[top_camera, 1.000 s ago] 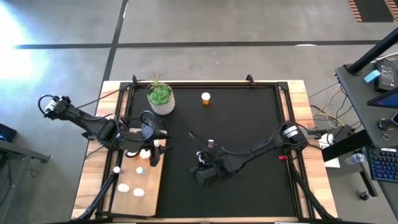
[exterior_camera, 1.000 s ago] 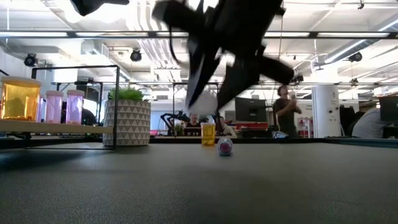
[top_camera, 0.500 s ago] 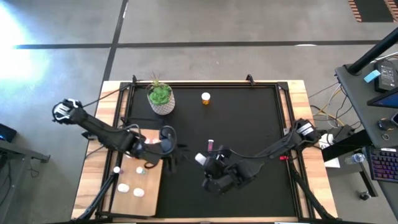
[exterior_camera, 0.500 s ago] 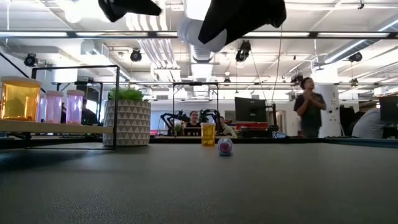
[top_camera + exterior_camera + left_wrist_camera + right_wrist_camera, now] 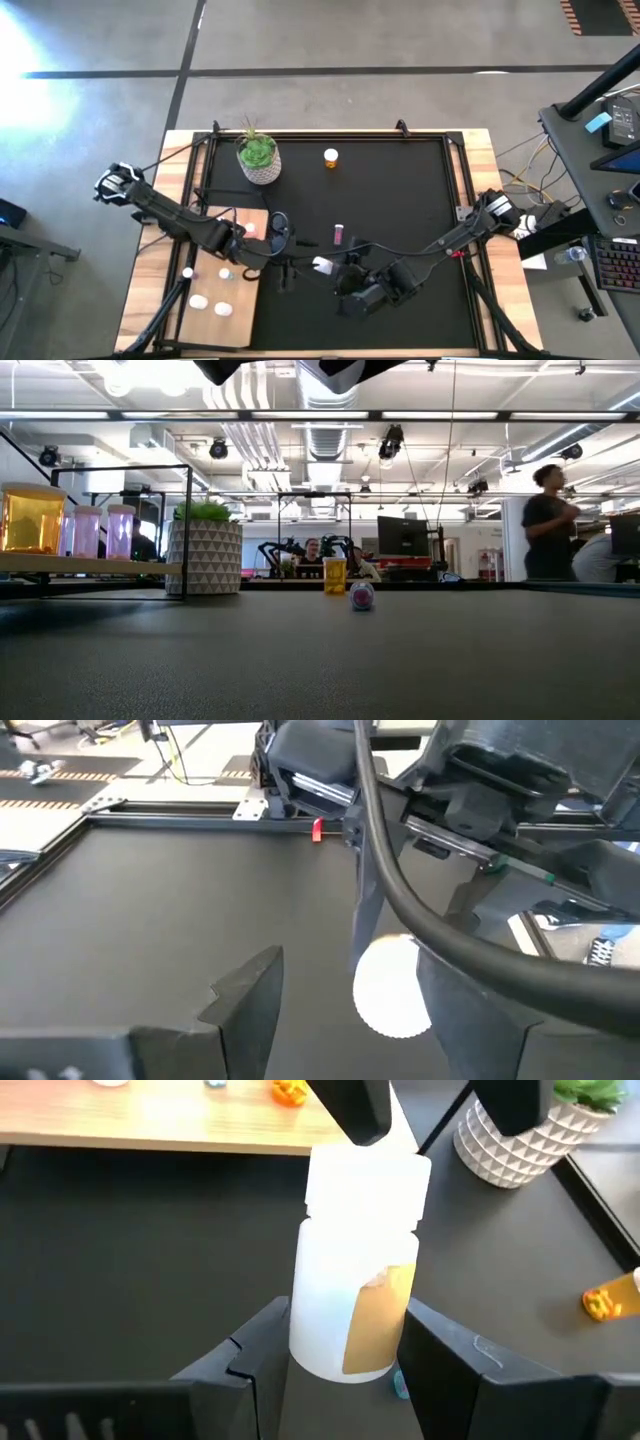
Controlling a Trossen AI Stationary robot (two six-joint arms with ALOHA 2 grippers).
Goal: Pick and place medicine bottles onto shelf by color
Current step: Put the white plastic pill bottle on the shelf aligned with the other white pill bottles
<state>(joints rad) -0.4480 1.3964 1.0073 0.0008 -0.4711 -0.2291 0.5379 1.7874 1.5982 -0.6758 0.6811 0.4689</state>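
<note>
My right gripper point(image 5: 335, 268) is shut on a white medicine bottle point(image 5: 355, 1280) with a tan label, above the middle of the black mat. My left gripper point(image 5: 302, 262) is open. Its two fingers stand on either side of the bottle's white cap point(image 5: 393, 990), and I cannot tell whether they touch it. The pale wood shelf point(image 5: 240, 300) lies at the mat's left with several small bottles on it. An orange bottle point(image 5: 330, 157) stands at the far side. A pink bottle point(image 5: 339, 234) lies on its side mid-mat. My right gripper pinches the white bottle's body near its base end point(image 5: 305, 1342) between its two fingers. The fingers come level from the table's right and lie along the bottle. The bottle is lifted clear of the mat, and its cap point(image 5: 368, 1175) points toward the table's left.
A white patterned pot with a green plant point(image 5: 259, 160) stands at the far left of the mat. In the low view the shelf point(image 5: 90, 565) carries an orange bottle point(image 5: 32, 518) and pink bottles point(image 5: 88, 530). People move in the room behind.
My left gripper has gone from over the shelf toward the table's right and near edge, up to the white bottle's cap. My right gripper has risen with the white bottle, lifting it clear of the mat, and has drifted a little toward the near edge.
</note>
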